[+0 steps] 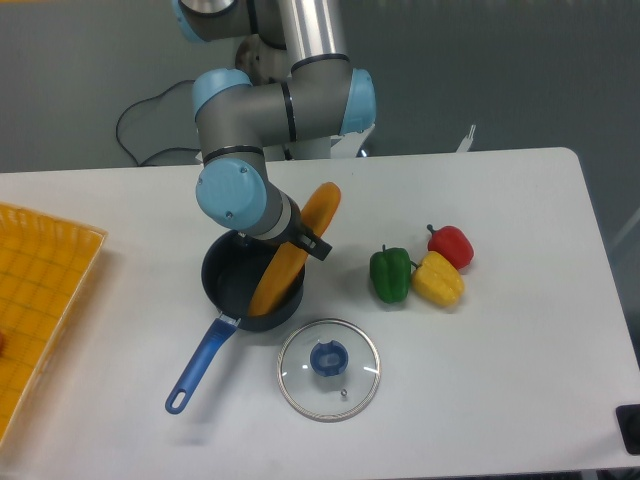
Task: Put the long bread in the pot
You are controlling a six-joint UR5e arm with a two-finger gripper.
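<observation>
While the open pincer [300, 238] straddles the long bread [293, 250] near its middle, the stick slants steeply, its lower end inside the pot [222, 281] and its upper end above the rim. Beside the pot on the table [500, 350] lies a glass lid [329, 368]; three bell peppers [420, 272] cluster to the right.

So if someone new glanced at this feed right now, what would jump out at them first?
Probably the long bread, resting tilted between the arm's open fingers with its lower end down in the dark blue pot at centre. Next, the red, yellow and green peppers clustered to the right, and the glass lid in front.
</observation>
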